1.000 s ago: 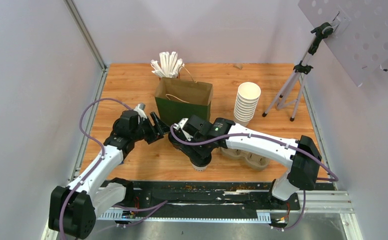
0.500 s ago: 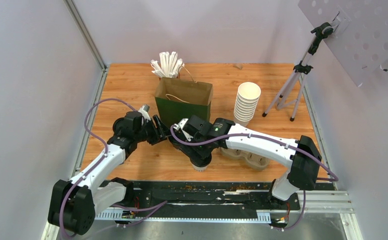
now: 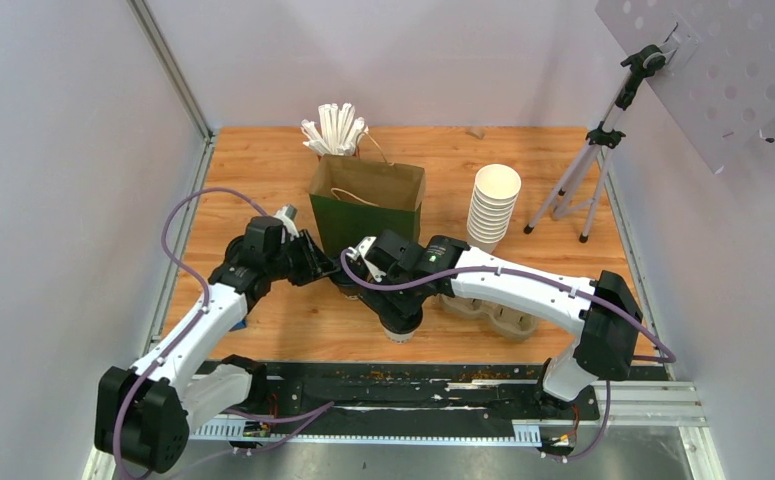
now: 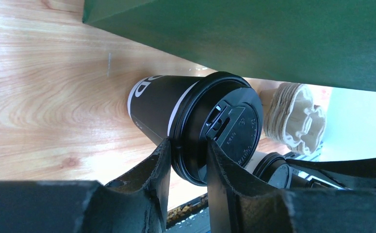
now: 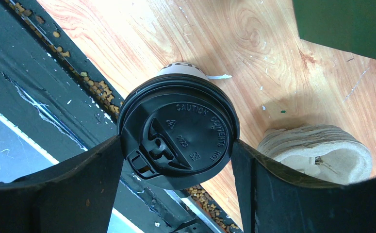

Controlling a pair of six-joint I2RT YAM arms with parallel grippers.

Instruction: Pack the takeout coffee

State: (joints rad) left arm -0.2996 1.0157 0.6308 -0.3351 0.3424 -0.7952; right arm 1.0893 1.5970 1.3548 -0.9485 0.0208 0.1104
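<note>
A takeout coffee (image 5: 176,131), a white cup with a black sip lid, stands near the table's front edge. My right gripper (image 5: 176,145) is shut on its lid, one finger touching each side; from above it (image 3: 398,312) covers the cup. A second coffee cup (image 4: 166,104), dark-walled with a white band and a black lid (image 4: 224,126), sits just in front of the green paper bag (image 3: 368,205). My left gripper (image 4: 188,145) pinches that lid's rim between its fingers. From above, the left gripper (image 3: 325,268) is at the bag's near left corner.
A pulp cup carrier (image 3: 488,315) lies to the right of the right gripper. Behind it stands a stack of lidless white cups (image 3: 493,205). Wrapped straws (image 3: 335,128) stick up behind the bag. A tripod (image 3: 583,180) stands at the back right.
My left gripper has barely moved, but its fingers have narrowed onto the dark cup's lid. The right arm and its cup have not moved.
</note>
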